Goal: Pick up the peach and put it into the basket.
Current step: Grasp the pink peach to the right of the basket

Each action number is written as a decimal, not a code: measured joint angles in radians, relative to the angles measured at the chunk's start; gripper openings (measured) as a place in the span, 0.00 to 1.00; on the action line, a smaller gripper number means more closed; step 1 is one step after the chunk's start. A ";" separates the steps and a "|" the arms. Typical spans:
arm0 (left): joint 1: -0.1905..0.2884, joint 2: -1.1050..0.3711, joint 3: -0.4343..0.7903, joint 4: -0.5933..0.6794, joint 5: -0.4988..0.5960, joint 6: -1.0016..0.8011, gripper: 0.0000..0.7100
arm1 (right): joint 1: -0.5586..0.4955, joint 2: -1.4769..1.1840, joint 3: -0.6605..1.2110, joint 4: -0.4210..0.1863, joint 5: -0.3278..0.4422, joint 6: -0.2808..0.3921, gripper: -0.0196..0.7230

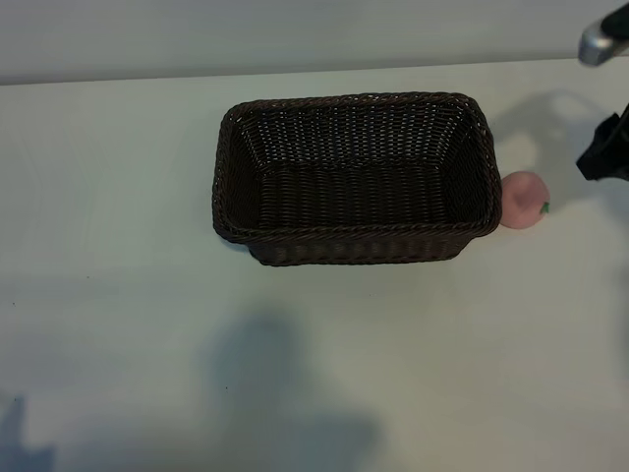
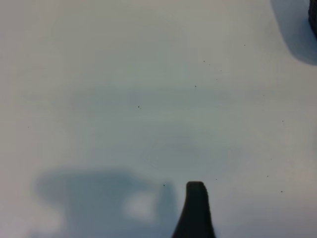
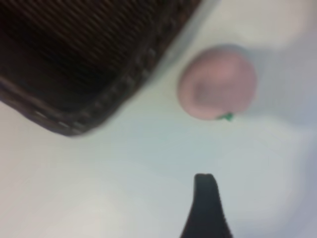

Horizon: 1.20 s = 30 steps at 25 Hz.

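In the right wrist view, only one dark fingertip [image 3: 205, 198] of the right tool shows, cut off by the frame edge; its partner is out of sight, and the tool stands apart with nothing between its fingers. Beyond that fingertip the peach [image 3: 217, 82] lies blurred on the white table [image 3: 124, 163], its small green mark facing the finger, and a corner of the basket [image 3: 99, 106] runs out of frame. From the exterior view, the peach [image 1: 524, 201] sits on the table [image 1: 118, 295] against the basket's [image 1: 356, 236] right end, partly hidden by the rim. The right arm [image 1: 604, 147] is mostly cut off at the frame's right edge. The left tool shows only one fingertip [image 2: 195, 210] over bare table, fingers apart, holding nothing.
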 joint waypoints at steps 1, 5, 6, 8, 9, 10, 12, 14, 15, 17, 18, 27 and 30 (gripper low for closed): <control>0.000 0.000 0.000 0.000 0.000 0.000 0.84 | 0.000 0.017 0.000 -0.011 -0.007 -0.009 0.73; 0.000 0.000 0.000 0.005 0.000 0.000 0.84 | 0.000 0.074 0.000 -0.017 -0.048 -0.075 0.75; 0.000 0.000 0.000 0.006 0.000 0.000 0.84 | 0.000 0.085 0.000 -0.010 -0.059 -0.107 0.75; 0.000 0.000 0.000 0.006 0.000 0.000 0.84 | 0.000 0.106 0.000 -0.006 -0.073 -0.166 0.75; 0.000 0.000 0.000 0.006 0.000 0.000 0.84 | 0.000 0.114 0.000 -0.004 -0.079 -0.191 0.75; 0.000 0.000 0.000 0.007 0.000 0.000 0.84 | 0.000 0.121 0.000 0.001 -0.087 -0.213 0.75; 0.000 0.000 0.000 0.007 0.000 0.000 0.84 | 0.000 0.143 -0.001 0.014 -0.108 -0.252 0.75; 0.000 0.000 0.000 0.007 0.000 0.000 0.84 | 0.000 0.173 -0.001 0.044 -0.124 -0.300 0.75; 0.000 0.000 0.000 0.007 0.000 0.000 0.84 | 0.000 0.191 -0.001 0.057 -0.127 -0.320 0.75; 0.000 0.000 0.000 0.008 0.000 0.000 0.84 | 0.000 0.225 -0.001 0.082 -0.132 -0.355 0.75; 0.000 0.000 0.000 0.008 0.000 0.000 0.84 | 0.000 0.243 -0.001 0.093 -0.134 -0.362 0.75; 0.000 0.000 0.000 0.008 0.000 0.001 0.84 | 0.000 0.318 -0.001 0.130 -0.210 -0.380 0.75; 0.000 0.000 0.000 0.008 0.000 0.001 0.84 | 0.000 0.338 -0.001 0.160 -0.256 -0.397 0.75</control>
